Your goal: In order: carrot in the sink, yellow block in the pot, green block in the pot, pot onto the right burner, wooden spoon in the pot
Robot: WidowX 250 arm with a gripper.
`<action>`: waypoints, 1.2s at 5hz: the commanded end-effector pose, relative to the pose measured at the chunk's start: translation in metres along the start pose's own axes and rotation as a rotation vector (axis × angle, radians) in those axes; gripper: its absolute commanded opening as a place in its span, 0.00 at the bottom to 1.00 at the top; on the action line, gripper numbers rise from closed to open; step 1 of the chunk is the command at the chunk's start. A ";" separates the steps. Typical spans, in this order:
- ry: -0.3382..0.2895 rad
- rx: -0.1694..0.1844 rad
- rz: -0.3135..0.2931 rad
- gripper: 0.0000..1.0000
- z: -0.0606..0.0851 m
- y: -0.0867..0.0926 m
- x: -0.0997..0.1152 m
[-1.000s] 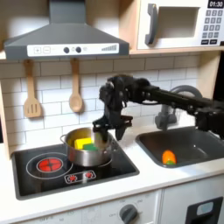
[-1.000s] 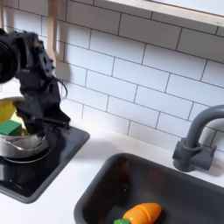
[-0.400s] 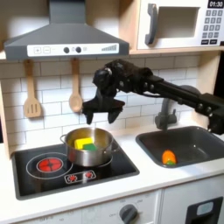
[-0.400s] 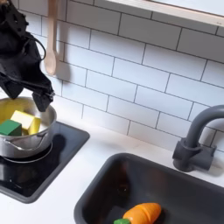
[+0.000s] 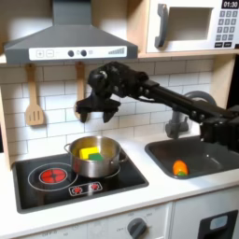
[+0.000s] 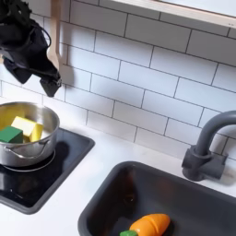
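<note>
The wooden spoon (image 5: 80,79) hangs from its hook on the tiled wall, and its bowl (image 6: 53,63) sits behind my gripper's dark fingers. My gripper (image 5: 95,112) is open, raised above the pot and in front of the spoon's lower end, holding nothing. In the second exterior view the gripper (image 6: 30,78) is at the upper left. The shiny pot (image 5: 93,159) stands on the stove's right burner, with the yellow block (image 6: 25,125) and green block (image 6: 11,135) inside. The carrot (image 5: 179,168) lies in the sink (image 5: 210,154), also seen as carrot (image 6: 147,224) in the sink (image 6: 189,189).
A slotted wooden spatula (image 5: 35,98) hangs to the spoon's left in the first exterior view. The left burner (image 5: 52,175) glows red. A dark faucet (image 6: 207,152) stands behind the sink. A range hood (image 5: 65,42) and a microwave (image 5: 191,26) sit overhead.
My gripper has risen from beside the pot and swung left in the first exterior view, up towards the hanging spoon. Pot, blocks and carrot have not moved.
</note>
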State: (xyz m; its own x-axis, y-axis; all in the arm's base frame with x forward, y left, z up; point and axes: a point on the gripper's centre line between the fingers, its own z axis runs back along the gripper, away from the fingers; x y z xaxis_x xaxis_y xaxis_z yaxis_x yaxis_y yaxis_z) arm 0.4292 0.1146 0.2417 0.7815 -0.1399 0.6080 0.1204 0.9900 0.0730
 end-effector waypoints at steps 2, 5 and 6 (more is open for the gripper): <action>-0.185 0.026 -0.085 1.00 0.005 0.009 0.038; -0.363 0.023 -0.056 1.00 0.020 0.011 0.068; -0.369 0.031 -0.017 1.00 0.019 0.018 0.067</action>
State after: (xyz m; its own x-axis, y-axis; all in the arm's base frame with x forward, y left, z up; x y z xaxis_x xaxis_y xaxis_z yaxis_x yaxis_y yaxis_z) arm 0.4719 0.1253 0.2969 0.5067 -0.1571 0.8477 0.1116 0.9869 0.1162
